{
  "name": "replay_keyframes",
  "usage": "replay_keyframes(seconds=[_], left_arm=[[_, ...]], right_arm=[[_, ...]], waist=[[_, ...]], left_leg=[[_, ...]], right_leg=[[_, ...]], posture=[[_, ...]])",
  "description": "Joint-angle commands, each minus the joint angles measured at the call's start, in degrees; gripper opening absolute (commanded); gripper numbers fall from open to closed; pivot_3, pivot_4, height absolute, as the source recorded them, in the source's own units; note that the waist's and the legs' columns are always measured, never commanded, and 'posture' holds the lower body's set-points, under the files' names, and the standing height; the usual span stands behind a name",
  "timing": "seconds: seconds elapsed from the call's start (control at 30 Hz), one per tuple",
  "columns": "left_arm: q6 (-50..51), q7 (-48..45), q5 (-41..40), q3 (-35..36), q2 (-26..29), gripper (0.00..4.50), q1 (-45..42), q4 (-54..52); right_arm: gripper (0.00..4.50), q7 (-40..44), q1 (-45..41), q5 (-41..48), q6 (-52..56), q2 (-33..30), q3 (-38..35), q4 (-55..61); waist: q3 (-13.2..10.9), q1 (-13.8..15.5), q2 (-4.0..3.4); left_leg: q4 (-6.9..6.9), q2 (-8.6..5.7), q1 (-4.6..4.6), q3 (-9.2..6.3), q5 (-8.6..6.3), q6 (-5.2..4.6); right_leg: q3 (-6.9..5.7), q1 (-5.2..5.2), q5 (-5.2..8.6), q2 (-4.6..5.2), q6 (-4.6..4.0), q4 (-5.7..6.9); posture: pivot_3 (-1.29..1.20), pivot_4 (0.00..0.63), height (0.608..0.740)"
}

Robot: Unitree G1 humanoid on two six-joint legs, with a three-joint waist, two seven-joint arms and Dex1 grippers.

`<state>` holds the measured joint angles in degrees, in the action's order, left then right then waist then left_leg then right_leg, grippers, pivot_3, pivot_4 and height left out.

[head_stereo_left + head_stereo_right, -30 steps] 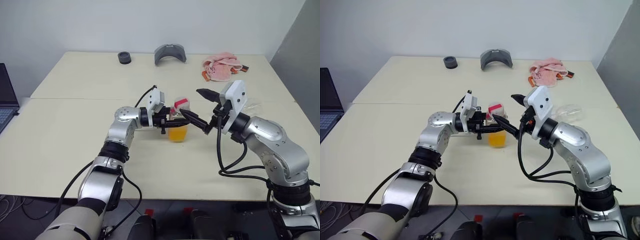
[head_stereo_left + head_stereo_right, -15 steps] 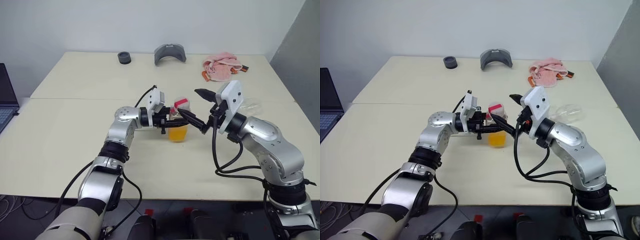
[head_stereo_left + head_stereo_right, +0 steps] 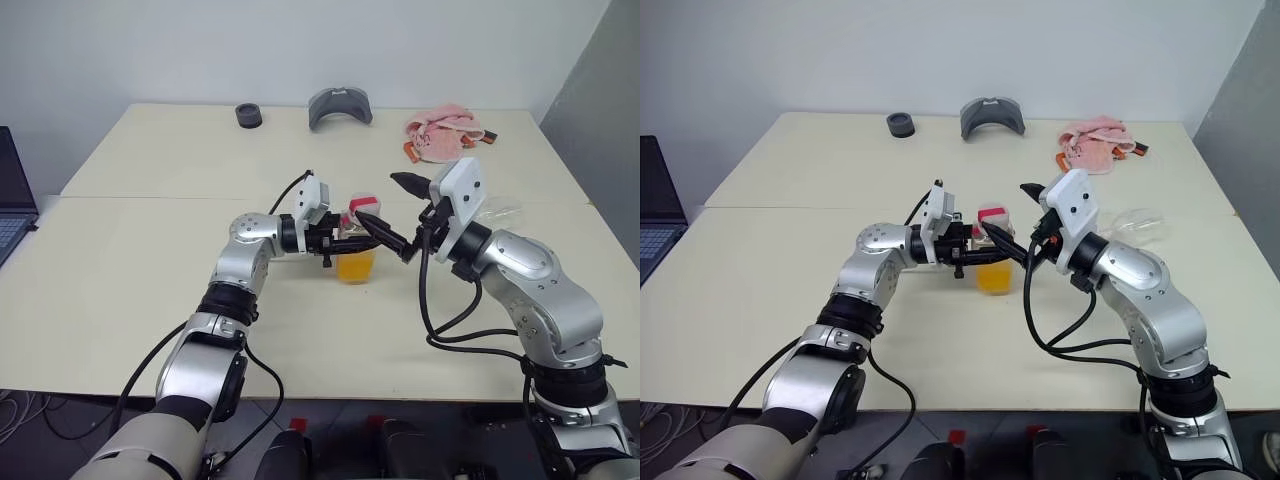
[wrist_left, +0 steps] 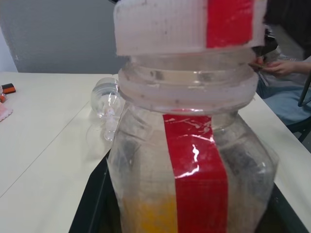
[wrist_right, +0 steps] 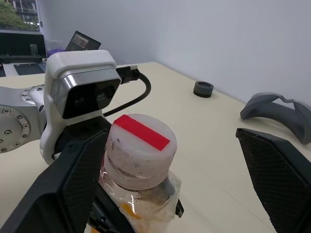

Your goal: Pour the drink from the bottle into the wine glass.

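Mid-table | L gripper point(image 3: 333, 243) clamps bottle point(image 3: 357, 245) upright | R gripper point(image 3: 392, 208) agape astride white cap point(image 5: 141, 145) | centre fingers on cap before closing, twist w/o tipping.

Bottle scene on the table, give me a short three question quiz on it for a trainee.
1. True or false: the left gripper is shut on the bottle.
2. How does the wine glass rest on the table? A) upright B) on its side C) upside down
3. Fill in: the right gripper has its fingers spread on either side of the bottle's ____.

Key
1. True. Its fingers clamp the bottle's body, which holds the drink in its lower part.
2. B. It lies on its side beyond the bottle.
3. Cap, white with a red strip, still on the bottle.
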<state>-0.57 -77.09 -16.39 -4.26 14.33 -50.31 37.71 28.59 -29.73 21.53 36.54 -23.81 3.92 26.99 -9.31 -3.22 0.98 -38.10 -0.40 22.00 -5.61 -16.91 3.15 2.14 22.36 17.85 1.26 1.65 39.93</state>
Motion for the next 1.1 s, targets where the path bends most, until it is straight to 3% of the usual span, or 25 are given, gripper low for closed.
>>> replay_keyframes(seconds=[0.03,0.57,1.07,1.1], left_arm=[[-1.0,-0.3,-0.5,0.6,0.1,1.67,-1.7,-1.3],[-1.1,-0.2,-0.4,0.6,0.3,1.67,-1.5,-1.5],[-1.1,0.0,-0.5,0.6,0.0,1.67,-1.3,-1.8],[-1.1,0.0,-0.5,0.6,0.0,1.67,-1.3,-1.8]], right_arm=[[4.5,0.0,-0.7,-0.1,-1.1,0.2,-0.3,0.8],[4.5,0.6,-0.6,8.6,4.8,2.4,-2.8,2.2],[4.5,0.6,-3.1,9.5,4.4,2.9,-2.2,-1.6],[4.33,0.6,-3.1,9.5,4.4,3.0,-2.2,-1.7]], waist=[[0.0,0.0,0.0],[0.0,0.0,0.0],[0.0,0.0,0.0],[0.0,0.0,0.0]], left_leg=[[0.0,0.0,0.0,0.0,0.0,0.0],[0.0,0.01,0.0,-0.02,0.0,0.0],[0.0,0.0,0.0,-0.01,0.0,-0.01],[0.0,0.0,0.0,-0.01,0.0,-0.01]], right_leg=[[0.0,0.0,0.0,0.0,0.0,0.0],[0.0,0.0,0.0,0.01,0.0,0.0],[0.0,0.0,0.0,0.01,0.0,0.0],[0.0,0.0,0.0,0.01,0.0,0.0]], posture=[[0.0,0.15,0.74],[0.0,0.15,0.74],[0.0,0.15,0.74],[0.0,0.15,0.74]])
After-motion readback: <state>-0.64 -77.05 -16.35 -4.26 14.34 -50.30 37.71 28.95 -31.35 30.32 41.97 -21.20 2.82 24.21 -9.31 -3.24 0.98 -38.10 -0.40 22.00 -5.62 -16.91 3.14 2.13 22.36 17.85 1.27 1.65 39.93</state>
